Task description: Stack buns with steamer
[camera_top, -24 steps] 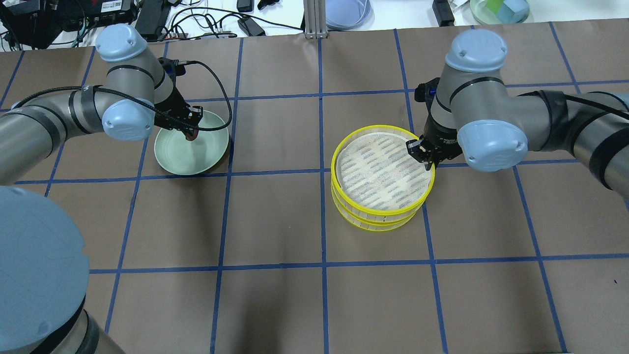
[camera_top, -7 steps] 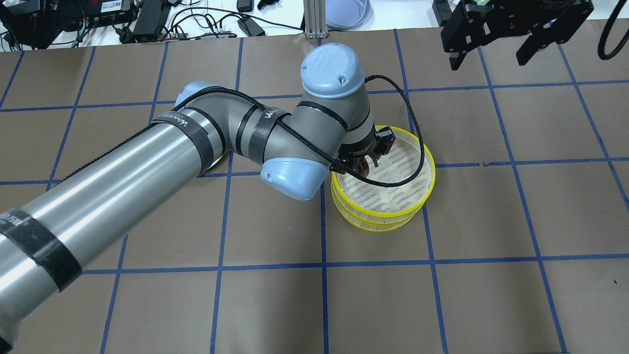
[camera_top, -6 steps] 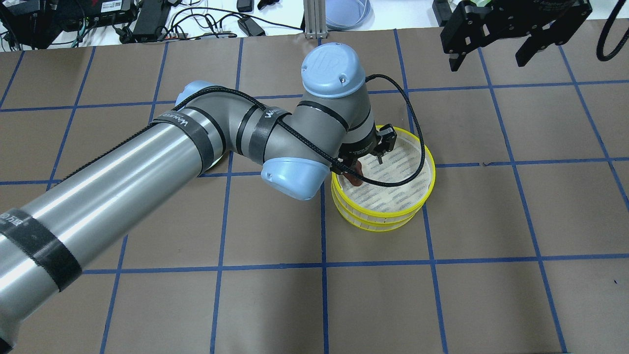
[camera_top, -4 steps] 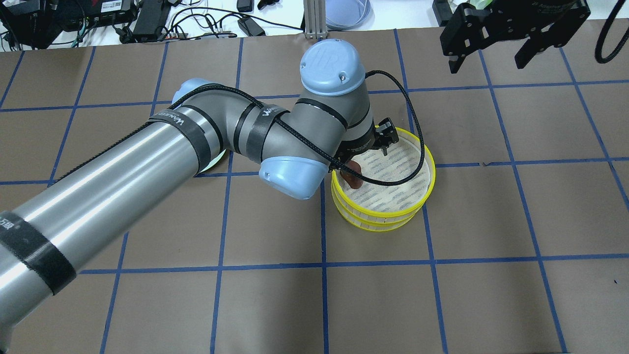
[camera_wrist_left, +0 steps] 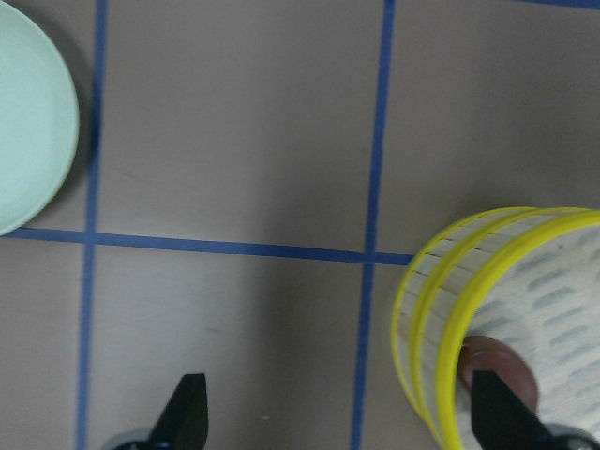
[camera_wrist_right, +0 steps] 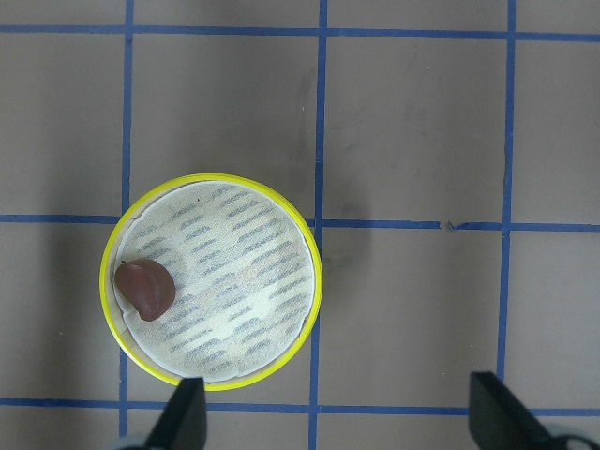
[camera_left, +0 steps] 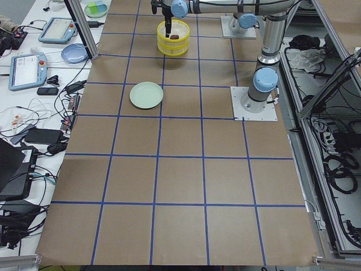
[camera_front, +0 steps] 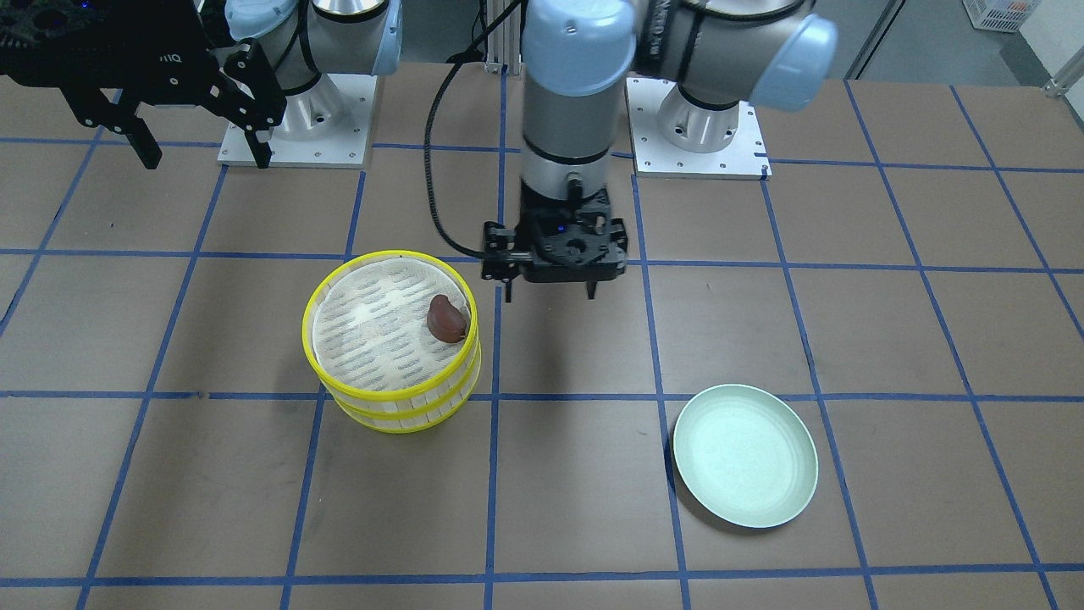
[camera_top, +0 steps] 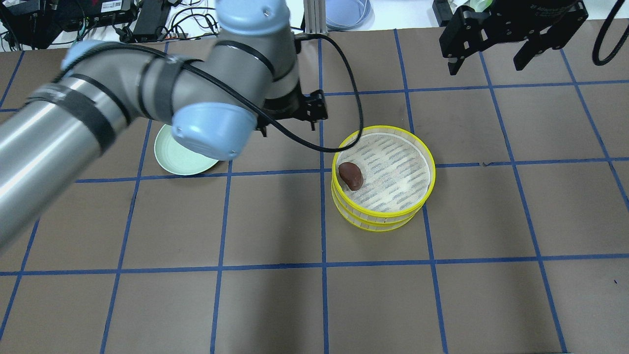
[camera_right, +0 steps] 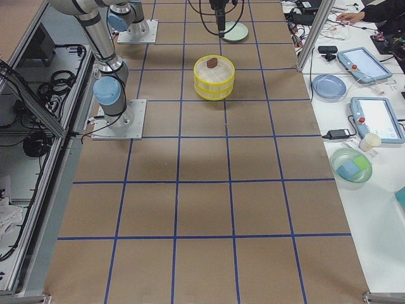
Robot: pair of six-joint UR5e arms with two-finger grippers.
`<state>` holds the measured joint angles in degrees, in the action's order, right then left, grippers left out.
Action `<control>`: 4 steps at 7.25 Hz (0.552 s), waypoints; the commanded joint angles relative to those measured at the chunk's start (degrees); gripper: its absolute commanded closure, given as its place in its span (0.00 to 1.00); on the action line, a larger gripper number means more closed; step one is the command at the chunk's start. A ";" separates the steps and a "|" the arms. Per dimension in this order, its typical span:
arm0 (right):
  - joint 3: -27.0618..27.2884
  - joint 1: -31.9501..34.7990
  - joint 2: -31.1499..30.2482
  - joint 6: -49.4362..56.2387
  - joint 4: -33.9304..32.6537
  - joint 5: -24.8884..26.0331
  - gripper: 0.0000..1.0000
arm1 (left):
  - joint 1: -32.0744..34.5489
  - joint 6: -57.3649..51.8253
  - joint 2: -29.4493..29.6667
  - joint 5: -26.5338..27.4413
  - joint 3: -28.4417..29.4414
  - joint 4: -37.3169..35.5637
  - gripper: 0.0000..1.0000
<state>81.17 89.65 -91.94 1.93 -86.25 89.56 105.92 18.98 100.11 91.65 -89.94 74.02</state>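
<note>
Gripping: nothing. Left claw [camera_front: 549, 295] spread wide and empty; right claw [camera_top: 486, 69] likewise spread, bare between the fingers.
Bun: brown bun [camera_top: 351, 175] lying in the top tier of the steamer [camera_top: 383, 216], tucked against the rim on the side facing the left claw.
Bearing: off to the robot's right of the left claw and below it; well apart from the right claw, which hangs high beyond the steamer's far side.
Long axis: running roughly along the rim, not across the tier.
Nearer arm: left, by a clear margin.
Other bun: cream one seen in no view; possibly in a lower tier, but impossible to tell.
Plate [camera_front: 745, 455]: on the left claw's opposite side, bare.
Room: open counter [camera_top: 275, 221] under the left claw between steamer and plate; rim close beside the bun, so likely tight for a finger on that side, free toward the tier's middle.
</note>
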 commanded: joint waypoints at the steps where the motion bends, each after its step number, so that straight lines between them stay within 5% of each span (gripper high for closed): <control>1: 0.04 -0.01 -0.08 0.00 -0.06 0.00 0.00 | -11.83 -14.98 -5.52 -0.15 7.46 13.05 0.00; 4: 0.04 -0.01 -0.17 -0.08 -0.06 0.00 0.00 | -15.57 -17.84 -7.03 -0.68 7.76 12.99 0.00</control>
<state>81.21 89.64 -92.05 1.86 -86.31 89.56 91.09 1.65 93.46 91.04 -82.10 87.00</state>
